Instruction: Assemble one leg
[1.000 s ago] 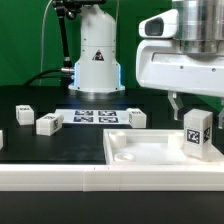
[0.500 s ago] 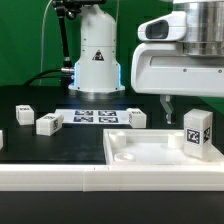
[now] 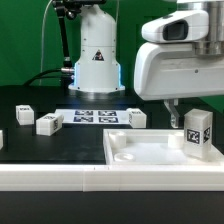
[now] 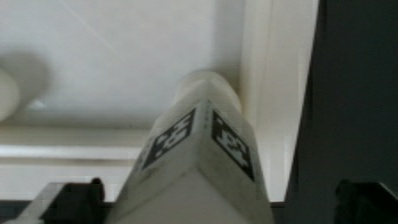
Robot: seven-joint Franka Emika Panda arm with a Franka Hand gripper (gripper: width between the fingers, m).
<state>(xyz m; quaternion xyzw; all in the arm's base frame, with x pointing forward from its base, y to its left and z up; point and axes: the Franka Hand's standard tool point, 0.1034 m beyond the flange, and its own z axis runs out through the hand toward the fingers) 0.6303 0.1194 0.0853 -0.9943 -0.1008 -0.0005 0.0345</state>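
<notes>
Black table (image 3: 50, 148) holds white panel (image 3: 140, 152); upright leg (image 3: 198, 133) bears a square tag.

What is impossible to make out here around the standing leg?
Exterior view: only one finger shows; the other is not visible.
Exterior view: the picture edge cuts off the panel on that view's right.
Wrist view: the leg hides its own foot; its tags are blurred.
Wrist view: the edge cuts off both fingertips.
</notes>
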